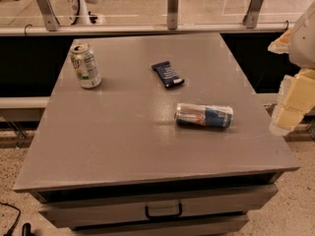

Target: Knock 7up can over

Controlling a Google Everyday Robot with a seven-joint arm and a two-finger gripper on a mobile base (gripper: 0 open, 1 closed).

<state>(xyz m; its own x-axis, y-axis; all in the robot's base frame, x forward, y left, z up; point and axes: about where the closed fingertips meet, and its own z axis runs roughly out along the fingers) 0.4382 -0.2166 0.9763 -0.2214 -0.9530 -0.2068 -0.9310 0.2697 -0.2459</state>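
The 7up can [84, 65] stands upright, leaning slightly, near the far left corner of the grey table [123, 146]. It has a whitish-silver body with green markings and a silver top. My gripper [288, 109], with its cream-coloured arm, hangs at the right edge of the view, just off the table's right side. It is far from the can and touches nothing.
A slim blue-and-silver can [204, 116] lies on its side right of the table's centre. A dark blue snack packet [167, 74] lies flat further back. A drawer with a black handle [163, 212] is under the tabletop. A glass railing with metal posts [173, 6] runs behind.
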